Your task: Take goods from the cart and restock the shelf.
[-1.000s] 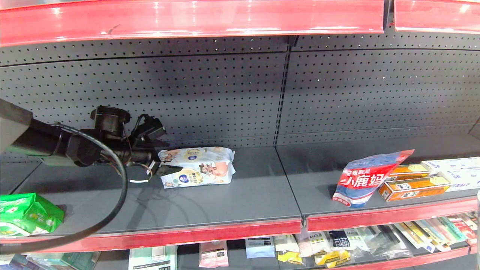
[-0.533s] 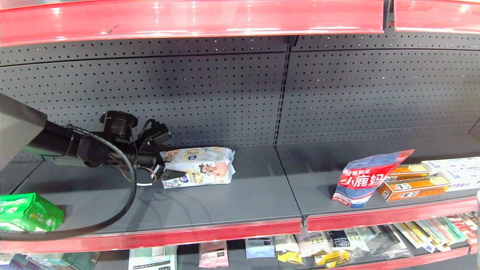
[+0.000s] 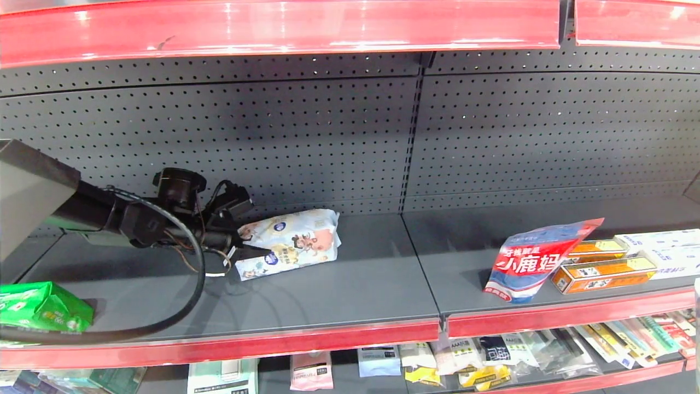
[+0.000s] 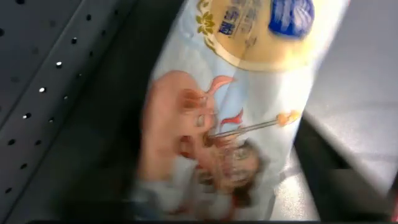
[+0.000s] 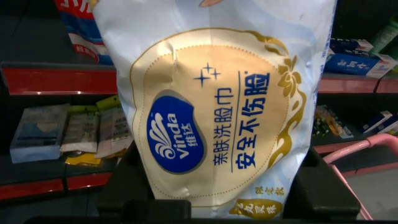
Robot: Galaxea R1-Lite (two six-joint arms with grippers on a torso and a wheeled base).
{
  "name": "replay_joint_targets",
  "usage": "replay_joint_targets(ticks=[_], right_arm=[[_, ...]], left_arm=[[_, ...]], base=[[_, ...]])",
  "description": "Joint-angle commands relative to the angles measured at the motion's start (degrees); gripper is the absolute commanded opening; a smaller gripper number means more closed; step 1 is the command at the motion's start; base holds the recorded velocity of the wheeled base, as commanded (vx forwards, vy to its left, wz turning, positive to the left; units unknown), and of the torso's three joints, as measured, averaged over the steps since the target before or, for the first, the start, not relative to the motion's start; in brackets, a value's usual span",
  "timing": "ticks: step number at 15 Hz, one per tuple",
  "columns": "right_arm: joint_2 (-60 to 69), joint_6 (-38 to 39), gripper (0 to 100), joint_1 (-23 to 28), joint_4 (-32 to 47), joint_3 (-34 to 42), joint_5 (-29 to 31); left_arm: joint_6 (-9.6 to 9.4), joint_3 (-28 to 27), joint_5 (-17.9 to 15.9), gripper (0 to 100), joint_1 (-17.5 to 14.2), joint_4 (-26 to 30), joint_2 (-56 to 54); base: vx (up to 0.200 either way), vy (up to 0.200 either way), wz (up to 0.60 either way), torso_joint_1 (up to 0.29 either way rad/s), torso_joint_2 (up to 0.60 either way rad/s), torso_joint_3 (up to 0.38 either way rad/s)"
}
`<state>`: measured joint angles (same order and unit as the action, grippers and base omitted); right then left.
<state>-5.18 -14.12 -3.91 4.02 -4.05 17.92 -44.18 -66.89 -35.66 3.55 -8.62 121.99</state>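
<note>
A white tissue pack (image 3: 295, 241) with a cartoon print lies tilted at the back of the grey shelf (image 3: 355, 284), close to the pegboard wall. My left gripper (image 3: 249, 247) is at the pack's left end, closing on it. The left wrist view shows the same pack (image 4: 230, 112) close up, with one dark finger (image 4: 339, 177) beside it. My right gripper (image 5: 217, 196) is shut on a second white tissue pack (image 5: 217, 112), held upright between its fingers, with lower shelves behind it.
A green pack (image 3: 41, 312) lies at the shelf's front left. On the right stand a red-and-blue pouch (image 3: 533, 260), orange boxes (image 3: 601, 273) and white boxes (image 3: 661, 243). The shelf's middle is bare. A pink cart rail (image 5: 367, 155) shows behind the right gripper.
My left arm has pushed further right along the shelf. The cartoon-print pack, lying flat before, has tilted and turned with the gripper.
</note>
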Motion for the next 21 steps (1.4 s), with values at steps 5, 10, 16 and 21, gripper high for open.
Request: replay_joint_targets(ticks=[5,10,16,21], right_arm=[[-0.1,0.0,0,0.0,0.0,0.0,0.0],[-0.1,0.0,0,0.0,-0.1,0.0,0.0],[-0.1,0.1,0,0.0,-0.1,0.1,0.0],[-0.1,0.1,0,0.0,-0.1,0.1,0.0]], left_arm=[[-0.38,9.4,-2.5,0,-0.2,0.1,-7.1],[-10.84,20.2,-6.5,0,-4.0,0.1,-14.1],[-16.64,22.7,-7.0,0,-4.3,0.0,-15.5],[-18.49,23.6,-8.5,0,-4.9,0.0,-14.5]], base=[[0.000,0.000,0.00,0.000,0.00,0.000],[0.000,0.000,0.00,0.000,0.00,0.000],[0.000,0.000,0.00,0.000,0.00,0.000],[0.000,0.000,0.00,0.000,0.00,0.000]])
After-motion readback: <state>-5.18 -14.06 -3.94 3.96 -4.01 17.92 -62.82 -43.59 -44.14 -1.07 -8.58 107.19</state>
